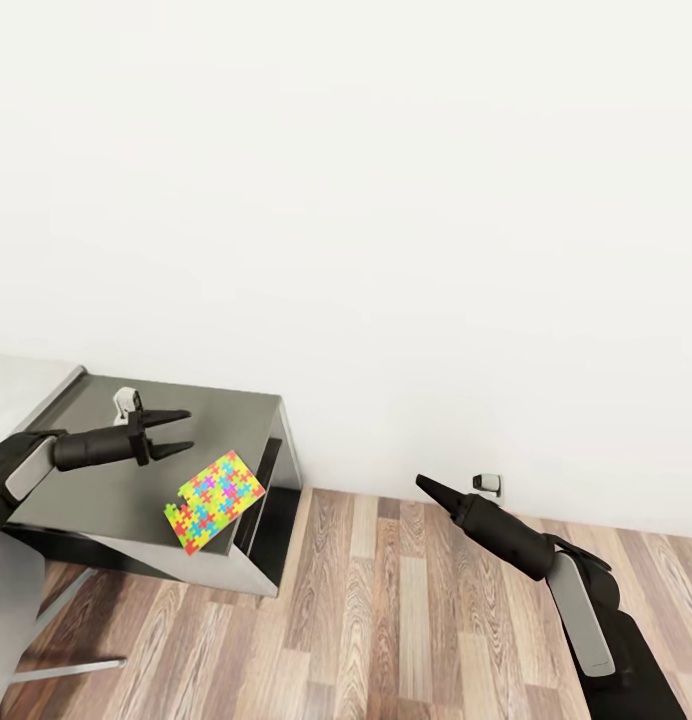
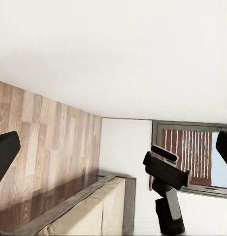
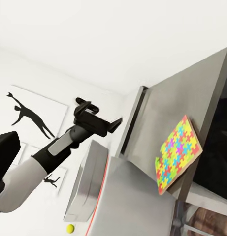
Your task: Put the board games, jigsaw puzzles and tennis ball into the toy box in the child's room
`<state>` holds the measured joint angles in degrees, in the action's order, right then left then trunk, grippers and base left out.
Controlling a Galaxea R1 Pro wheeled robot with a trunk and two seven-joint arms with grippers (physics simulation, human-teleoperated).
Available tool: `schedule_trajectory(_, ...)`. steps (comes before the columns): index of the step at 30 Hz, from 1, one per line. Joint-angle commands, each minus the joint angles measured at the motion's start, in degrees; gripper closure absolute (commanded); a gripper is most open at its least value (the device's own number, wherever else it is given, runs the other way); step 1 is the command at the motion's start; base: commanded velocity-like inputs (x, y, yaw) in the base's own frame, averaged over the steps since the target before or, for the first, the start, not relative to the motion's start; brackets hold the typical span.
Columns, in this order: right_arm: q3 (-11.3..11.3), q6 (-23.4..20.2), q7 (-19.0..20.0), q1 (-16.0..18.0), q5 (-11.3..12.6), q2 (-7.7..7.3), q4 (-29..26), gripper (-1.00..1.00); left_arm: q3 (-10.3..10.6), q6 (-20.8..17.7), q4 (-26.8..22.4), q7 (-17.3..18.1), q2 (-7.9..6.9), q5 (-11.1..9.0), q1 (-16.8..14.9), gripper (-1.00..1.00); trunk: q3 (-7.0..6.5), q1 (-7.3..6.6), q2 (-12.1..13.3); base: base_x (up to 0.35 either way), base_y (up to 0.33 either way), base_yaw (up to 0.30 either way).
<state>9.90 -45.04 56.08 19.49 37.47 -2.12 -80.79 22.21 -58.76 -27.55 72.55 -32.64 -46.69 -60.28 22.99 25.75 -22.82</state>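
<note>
Head view: we see the jigsaw puzzle (image 1: 214, 501) flat near the grey table's (image 1: 106, 500) front corner, our left gripper (image 1: 172, 432) spread wide just beside it. Right gripper (image 1: 426, 486) hangs over wood floor (image 1: 386, 620), fingers open; a tennis ball (image 3: 70, 228) sits well apart.

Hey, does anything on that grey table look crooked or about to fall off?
Yes. The jigsaw puzzle lies skewed to the grey table's edges, at its front corner, with one corner seeming to poke past the front edge. It rests flat. The open left tool hovers beside it, not touching.

wall outlet (image 1: 487, 485) | wood floor (image 1: 386, 620) | silhouette pics (image 3: 29, 115)
</note>
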Motion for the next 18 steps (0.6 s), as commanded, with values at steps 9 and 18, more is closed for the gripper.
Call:
schedule_trajectory(9,0.1,-0.3,0.3,0.1,0.2,-0.06,-0.1,-1.0,0.6,-0.5,-4.0,4.3,-0.51,-0.2,1.7,-1.0,-0.76,0.04,-0.1,0.0,0.0,0.0)
schedule_trajectory(18,0.0,-0.3,0.3,0.1,0.1,0.0,-0.1,-1.0,0.6,-0.4,-4.9,4.8,-0.58,-0.2,2.9,-1.0,-1.61,0.04,-0.1,0.0,0.0,0.0)
